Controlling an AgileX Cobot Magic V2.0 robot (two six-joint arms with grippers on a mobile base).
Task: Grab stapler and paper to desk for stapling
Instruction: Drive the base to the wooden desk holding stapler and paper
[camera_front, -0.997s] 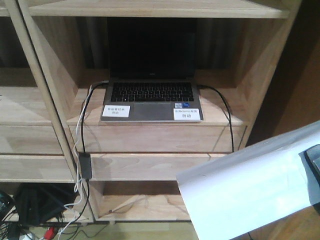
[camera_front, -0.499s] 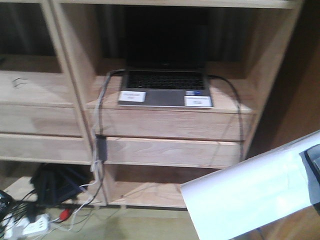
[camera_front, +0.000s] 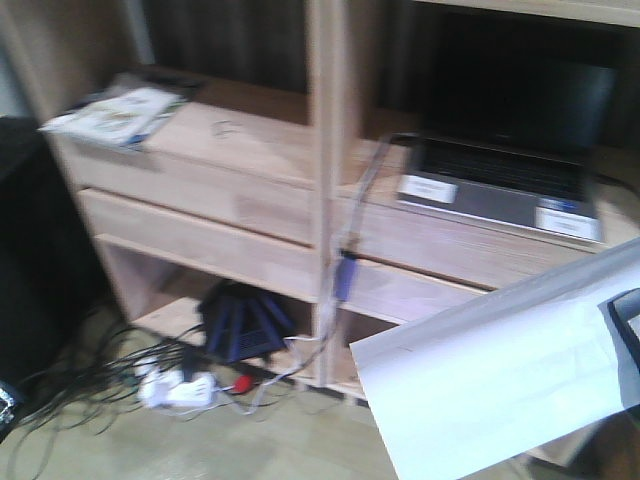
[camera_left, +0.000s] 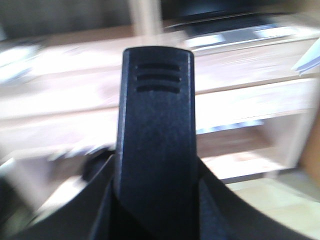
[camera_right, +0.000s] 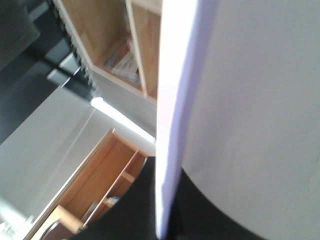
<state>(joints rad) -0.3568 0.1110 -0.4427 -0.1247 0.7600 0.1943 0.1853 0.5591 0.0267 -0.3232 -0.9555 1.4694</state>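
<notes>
At the lower right of the front view we see the paper (camera_front: 500, 385) slanting up toward the right edge, where the right claw (camera_front: 627, 340) is clamped on its margin. In the right wrist view the same white sheet fills the right half of the frame. In the middle of the left wrist view the stapler (camera_left: 156, 125) stands upright, black with three grooves near its top, and the left claw (camera_left: 156, 212) grips its base from both sides. Behind, blurred, we make out the wooden shelving unit (camera_front: 250, 205), with an open laptop (camera_front: 500, 180) at the upper right and booklets (camera_front: 115, 112) at the upper left. A power strip (camera_front: 180, 388) lies among cables on the floor.
</notes>
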